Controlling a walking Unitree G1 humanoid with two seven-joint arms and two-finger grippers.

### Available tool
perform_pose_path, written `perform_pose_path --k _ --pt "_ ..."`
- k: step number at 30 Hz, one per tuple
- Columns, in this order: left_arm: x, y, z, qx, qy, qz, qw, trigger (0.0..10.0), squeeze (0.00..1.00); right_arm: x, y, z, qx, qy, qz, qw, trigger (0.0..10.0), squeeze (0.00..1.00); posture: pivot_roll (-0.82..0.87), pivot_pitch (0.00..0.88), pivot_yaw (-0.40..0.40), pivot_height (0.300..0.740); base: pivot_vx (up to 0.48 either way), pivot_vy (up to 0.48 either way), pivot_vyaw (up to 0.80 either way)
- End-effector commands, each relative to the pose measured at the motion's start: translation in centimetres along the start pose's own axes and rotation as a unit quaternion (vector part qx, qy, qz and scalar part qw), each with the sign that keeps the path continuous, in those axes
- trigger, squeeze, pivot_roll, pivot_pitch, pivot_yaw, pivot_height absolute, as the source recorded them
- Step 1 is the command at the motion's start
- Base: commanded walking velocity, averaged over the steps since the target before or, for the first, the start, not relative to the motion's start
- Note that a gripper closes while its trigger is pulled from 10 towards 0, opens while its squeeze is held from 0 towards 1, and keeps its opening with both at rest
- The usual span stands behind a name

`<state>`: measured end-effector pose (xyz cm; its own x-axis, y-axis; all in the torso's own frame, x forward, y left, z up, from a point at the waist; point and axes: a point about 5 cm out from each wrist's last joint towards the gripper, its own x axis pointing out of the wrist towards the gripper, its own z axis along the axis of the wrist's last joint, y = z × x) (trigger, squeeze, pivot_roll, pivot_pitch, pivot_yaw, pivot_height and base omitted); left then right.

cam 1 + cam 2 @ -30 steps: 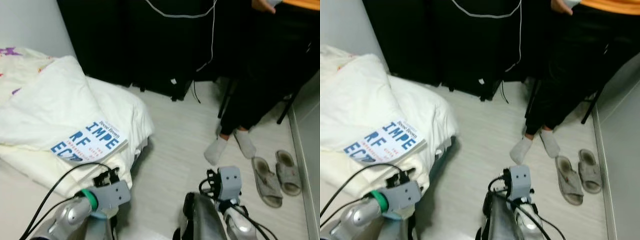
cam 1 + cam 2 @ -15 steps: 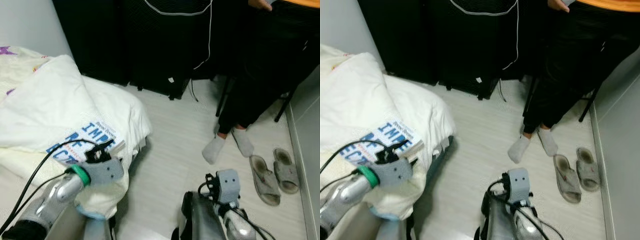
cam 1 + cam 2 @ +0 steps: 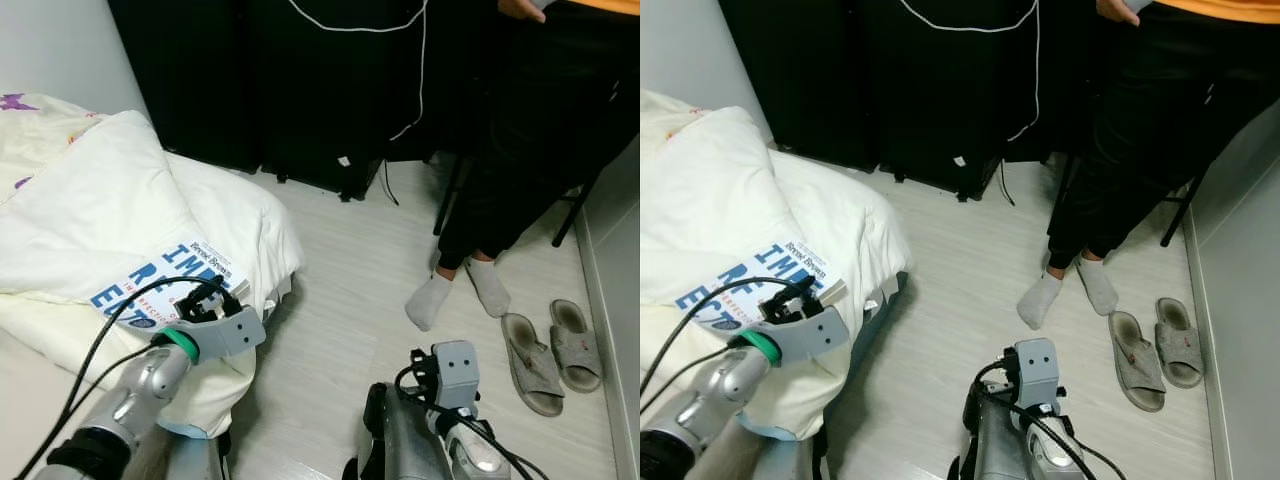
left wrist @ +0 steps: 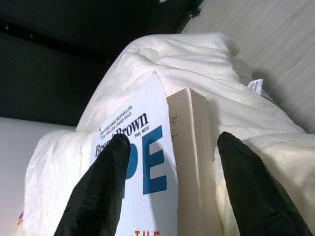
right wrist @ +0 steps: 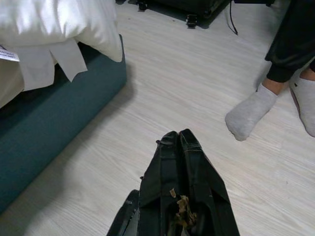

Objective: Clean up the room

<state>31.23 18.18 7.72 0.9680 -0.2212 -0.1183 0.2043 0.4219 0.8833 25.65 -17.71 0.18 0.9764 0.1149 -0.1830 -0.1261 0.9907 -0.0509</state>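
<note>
Left eye view has the white duvet (image 3: pixel 130 215) piled across the left half of the frame, pale floorboards (image 3: pixel 350 270) running down the middle, and a seated person in dark trousers and grey socks (image 3: pixel 432 300) at the upper right, with a pair of grey slippers (image 3: pixel 555 350) at the right edge. Black furniture and a dangling white cable (image 3: pixel 425 70) fill the top.

A book (image 3: pixel 165 285) lies flat on the duvet at centre left, its near corner close to the bed's edge. The left gripper (image 4: pixel 170 162) is spread wide, one black finger over the cover and the other past the page block, so the book's thick end sits between them without being clamped yet (no contact is clear). The right gripper (image 5: pixel 179 147) hangs low over the floor at bottom centre, fingers pressed together and carrying nothing.

To take the book well, I would judge the fingers should slide further along so both close across cover and underside, squarely on the open page-edge thickness; a shallow pinch on soft bedding risks tipping the book or snagging the duvet.

Readable writing: big blue letters "IMPE", "RF", "EC" on the white cover, and in the left wrist view "TIMES BESTSELLER" and "Brown" with a large blue "PE".
</note>
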Motion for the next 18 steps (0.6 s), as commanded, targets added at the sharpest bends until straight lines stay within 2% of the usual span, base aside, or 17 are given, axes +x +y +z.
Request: perform_pose_path --k 1,5,8,10,12,14,18 --pt "-0.1 0.3 -0.6 0.012 0.014 0.005 1.0 10.0 0.0 -0.5 0.0 -0.7 0.001 0.015 -0.001 1.0 10.0 0.0 0.03 0.071 0.005 0.54 0.0 0.0 0.0" --pt "-0.1 -0.2 -1.3 0.03 0.037 0.017 0.999 10.0 0.0 -0.5 -0.1 -0.7 0.0 0.014 -0.004 1.0 10.0 0.0 0.02 0.075 0.011 0.54 0.0 0.0 0.0" --pt "0.0 -0.3 -1.6 0.028 0.05 0.025 0.998 10.0 0.0 -0.5 -0.1 -0.7 0.001 0.014 -0.004 1.0 10.0 0.0 0.02 0.075 0.011 0.54 0.0 0.0 0.0" --pt "-0.1 -0.5 -2.2 0.029 0.076 0.042 0.996 10.0 0.0 -0.6 0.1 -0.8 0.003 0.015 -0.005 1.0 10.0 0.0 0.02 0.076 0.012 0.54 0.0 0.0 0.0" --pt "-0.1 -0.5 -2.2 0.029 0.076 0.042 0.996 10.0 0.0 -0.6 0.1 -0.8 0.003 0.015 -0.005 1.0 10.0 0.0 0.02 0.076 0.012 0.54 0.0 0.0 0.0" --pt "-0.1 -0.7 -2.7 0.046 0.094 0.053 0.993 10.0 0.0 -0.6 0.2 -0.9 0.003 0.017 -0.003 1.0 10.0 0.0 0.02 0.076 0.012 0.54 0.0 0.0 0.0" --pt "-0.6 -1.6 -3.3 0.065 0.103 0.037 0.992 10.0 0.0 -0.6 0.3 -0.9 0.003 0.018 -0.002 1.0 10.0 0.0 0.02 0.076 0.012 0.54 0.0 0.0 0.0"
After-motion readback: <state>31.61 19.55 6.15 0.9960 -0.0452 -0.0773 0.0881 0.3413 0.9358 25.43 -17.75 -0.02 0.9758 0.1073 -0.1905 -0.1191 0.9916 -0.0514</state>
